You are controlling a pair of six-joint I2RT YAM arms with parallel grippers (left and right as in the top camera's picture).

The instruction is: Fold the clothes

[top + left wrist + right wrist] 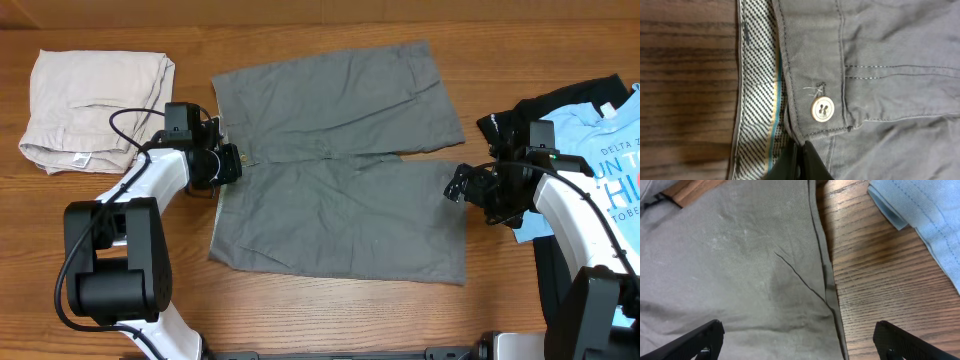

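Note:
The grey shorts (340, 170) lie spread flat in the middle of the table, waistband to the left, two legs to the right. My left gripper (226, 163) is shut on the waistband edge; the left wrist view shows its fingers (801, 161) pinching the grey shorts (880, 50) just below a white button (822, 108), with the striped waistband lining beside it. My right gripper (462, 185) is open at the hem of the near leg. In the right wrist view its fingers (797, 342) straddle the hem edge of the grey shorts (740, 270), above cloth and wood.
Folded pale beige shorts (92, 105) lie at the back left. A light blue printed T-shirt (600, 140) on dark cloth lies at the right edge, close to my right arm; its corner shows in the right wrist view (925, 215). Bare wood (890, 280) lies beside the hem.

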